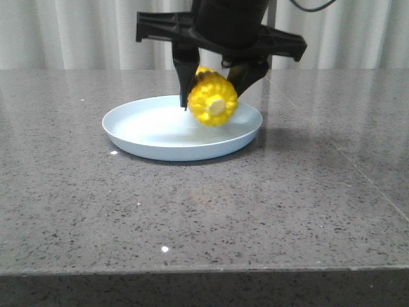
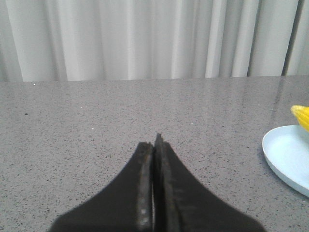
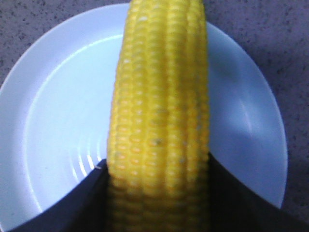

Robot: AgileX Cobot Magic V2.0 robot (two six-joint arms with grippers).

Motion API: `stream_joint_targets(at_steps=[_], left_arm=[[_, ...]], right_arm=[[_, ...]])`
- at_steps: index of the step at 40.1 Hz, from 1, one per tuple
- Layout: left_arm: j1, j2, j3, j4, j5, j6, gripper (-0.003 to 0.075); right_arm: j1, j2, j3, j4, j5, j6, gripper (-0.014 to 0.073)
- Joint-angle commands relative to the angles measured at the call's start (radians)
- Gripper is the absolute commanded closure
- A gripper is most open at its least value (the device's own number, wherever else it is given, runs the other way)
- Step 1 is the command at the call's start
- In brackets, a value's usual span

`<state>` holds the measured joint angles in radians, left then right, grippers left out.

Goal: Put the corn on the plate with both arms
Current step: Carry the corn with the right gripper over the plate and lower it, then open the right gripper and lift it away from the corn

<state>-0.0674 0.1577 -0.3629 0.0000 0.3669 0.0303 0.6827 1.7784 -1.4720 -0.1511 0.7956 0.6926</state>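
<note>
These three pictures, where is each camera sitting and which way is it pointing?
Front view: looks forward over the table at the plate; the right gripper holds the corn over it.
Left wrist view: rides the left arm, facing across the table toward curtains; the shut left gripper shows.
Right wrist view: rides the right arm, looking down on corn and plate; dark fingers show.
Shared: all three show corn and plate.

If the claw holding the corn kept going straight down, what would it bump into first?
Probably the plate. The right claw points down with the corn held over the plate, so the corn would likely touch it before the fingers do. How much gap is left is hard to tell.
</note>
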Motion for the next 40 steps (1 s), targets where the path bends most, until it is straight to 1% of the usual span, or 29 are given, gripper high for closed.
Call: stream_joint_targets(at_steps=[1,4,6,8,10,12,14,17,23,26,31,33,35,37,40], left_arm=[[-0.008,0.012,-0.025,0.0,-0.081,-0.003,0.0741],[-0.008,0.012,-0.025,0.0,-0.081,-0.003,0.0741],[-0.008,0.012,-0.025,0.0,-0.081,-0.003,0.0741],[-0.008,0.012,-0.025,0.0,-0.081,-0.003,0.0741],[-0.008,0.012,-0.025,0.0,-0.081,-0.003,0.0741],[-0.008,0.012,-0.025,0.0,-0.081,-0.003,0.0741],[-0.008,0.012,-0.025,0.0,-0.081,-0.003,0.0741],[-0.008,0.012,-0.025,0.0,-0.081,-0.003,0.0741],[-0.008,0.012,-0.025,0.0,-0.081,-0.003,0.0741],[-0.008,0.012,-0.025,0.0,-0.081,-0.003,0.0741],[-0.008,0.012,-0.025,0.0,-0.081,-0.003,0.0741],[-0.008,0.012,-0.025,0.0,-0.081,-0.003,0.0741],[-0.008,0.012,-0.025,0.0,-0.081,-0.003,0.0741],[-0.008,0.012,-0.025,0.0,-0.081,-0.003,0.0741],[-0.008,0.012,-0.025,0.0,-0.081,-0.003,0.0741]], right_arm=[[0.007,-0.042,-0.036,-0.031,-0.035,0.012,0.0439],[0.009,-0.041,-0.036,-0.017,-0.035,0.012,0.0405],[0.009,-0.041,-0.036,-0.01,-0.035,0.012,0.0347],[0.009,-0.041,-0.036,-0.009,-0.032,0.012,0.0268],[0.009,-0.041,-0.036,-0.006,-0.027,0.012,0.0169],[0.009,-0.041,-0.036,-0.001,-0.022,0.012,0.0088],[0.009,-0.042,-0.036,0.004,-0.02,0.012,0.0026],[0.009,-0.051,-0.036,0.005,-0.02,0.012,-0.0024],[0.001,-0.099,-0.04,-0.022,-0.004,0.012,-0.0022],[-0.027,-0.144,-0.04,-0.043,-0.001,0.012,-0.0022],[-0.105,-0.216,-0.04,-0.055,0.023,-0.001,-0.0017],[-0.15,-0.247,-0.04,-0.055,0.044,-0.03,0.0004],[-0.194,-0.275,-0.034,-0.055,0.066,-0.075,0.0063],[-0.23,-0.297,-0.027,-0.053,0.095,-0.106,0.0146],[-0.283,-0.332,-0.003,-0.053,0.133,-0.141,0.0319]])
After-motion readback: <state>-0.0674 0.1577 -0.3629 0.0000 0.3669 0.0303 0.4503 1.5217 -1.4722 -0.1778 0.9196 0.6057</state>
